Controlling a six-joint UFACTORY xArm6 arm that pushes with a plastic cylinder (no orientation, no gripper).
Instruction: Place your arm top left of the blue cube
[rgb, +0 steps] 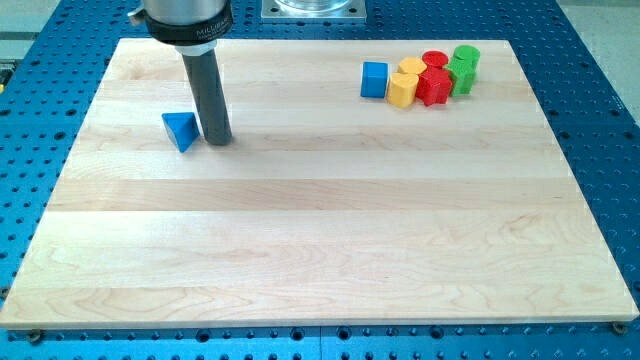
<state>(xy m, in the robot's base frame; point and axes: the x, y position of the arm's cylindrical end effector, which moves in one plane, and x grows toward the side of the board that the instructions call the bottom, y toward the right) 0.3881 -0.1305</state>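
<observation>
The blue cube (374, 80) sits on the wooden board near the view's top right, at the left end of a cluster of blocks. My tip (218, 139) rests on the board at the view's upper left, far to the left of the blue cube and a little lower than it. A blue triangular block (181, 130) lies just left of my tip, touching or nearly touching the rod.
Right of the blue cube stand a yellow cylinder (411, 68), a yellow block (401, 89), a red cylinder (434, 61), a red star-shaped block (434, 86), a green cylinder (466, 56) and a green block (461, 76). The board (320, 230) lies on a blue perforated table.
</observation>
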